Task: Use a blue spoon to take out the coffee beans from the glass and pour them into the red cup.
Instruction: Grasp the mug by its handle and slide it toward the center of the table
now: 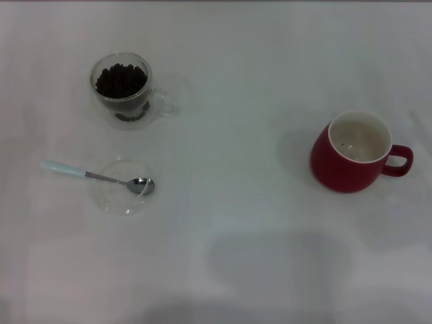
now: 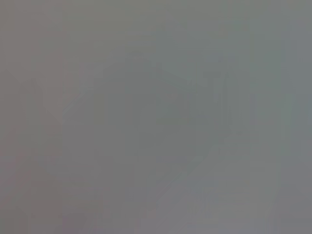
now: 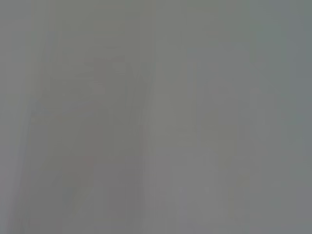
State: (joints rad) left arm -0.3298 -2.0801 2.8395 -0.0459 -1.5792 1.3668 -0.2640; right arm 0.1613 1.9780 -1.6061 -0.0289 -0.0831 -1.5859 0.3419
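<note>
While neither arm shows, one blue spoon (image 1: 94,177), one glass (image 1: 123,90), one red cup (image 1: 356,152) stand; fingers untellable.

blue spoon (image 1: 94,175) apart from bean-filled glass (image 1: 123,91)

The counter (image 1: 236,61) lies open between the glass (image 1: 121,90) and the red cup (image 1: 356,152), well apart; the blue spoon (image 1: 94,175) rests across a clear dish (image 1: 111,202) near the glass.
</note>
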